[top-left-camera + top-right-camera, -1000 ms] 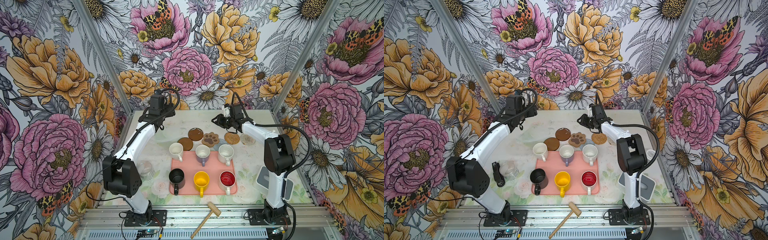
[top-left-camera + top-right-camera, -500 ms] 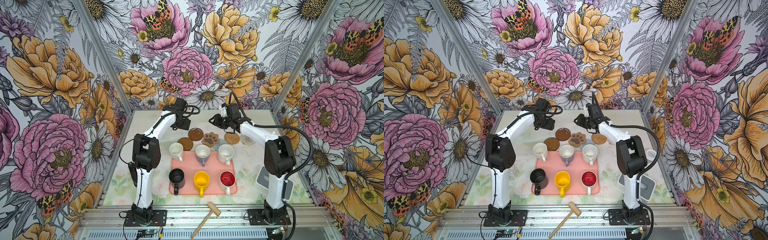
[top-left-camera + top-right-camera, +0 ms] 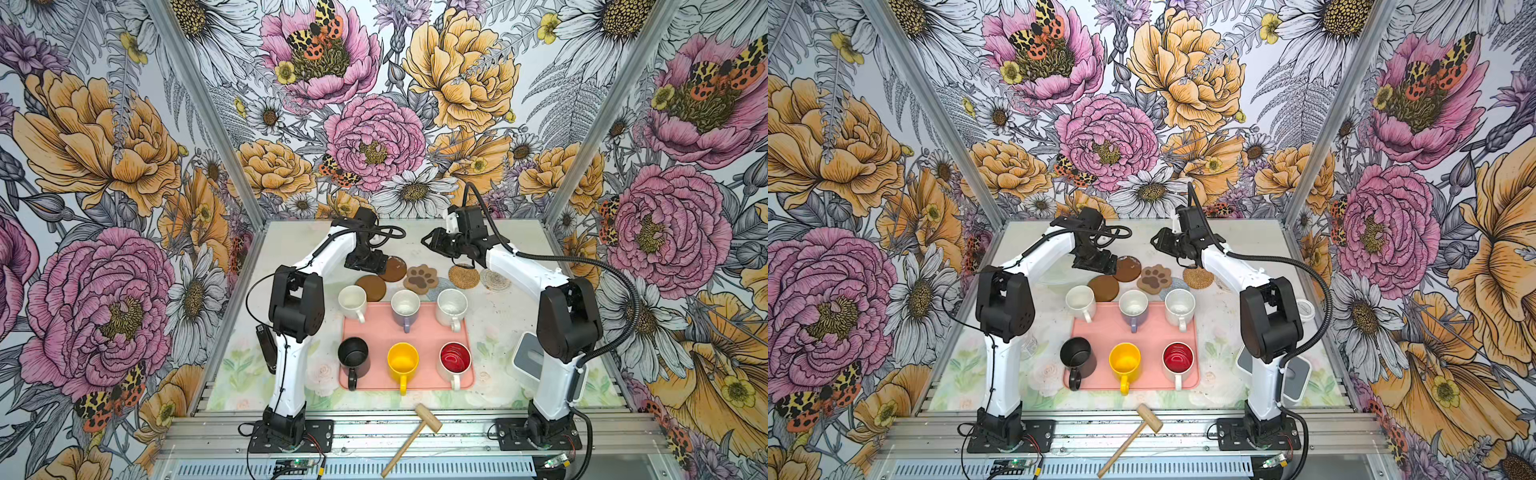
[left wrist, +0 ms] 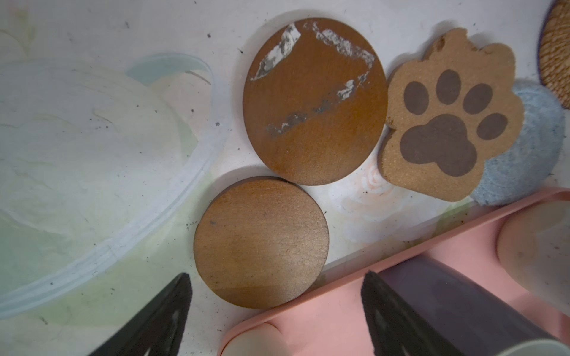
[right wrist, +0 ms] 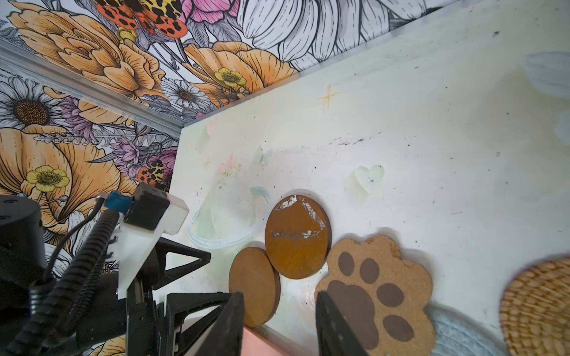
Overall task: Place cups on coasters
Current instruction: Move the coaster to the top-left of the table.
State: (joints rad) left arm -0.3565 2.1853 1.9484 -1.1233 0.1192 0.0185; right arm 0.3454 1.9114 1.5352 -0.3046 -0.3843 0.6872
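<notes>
I read both empty: left gripper point(image 4: 276, 276) apart above brown disc point(image 4: 262, 243), right gripper point(image 5: 279, 295) apart. Mugs point(image 3: 402, 361) sit at pink tray point(image 3: 419, 336) (none placed); coasters point(image 3: 422, 278) overlap behind it, so mug set there may rock, tip.

No text, brand, number or label can be read in any view. The only mark is a dark paw print on the tan paw-shaped coaster point(image 4: 447, 129), a picture without any letters.
</notes>
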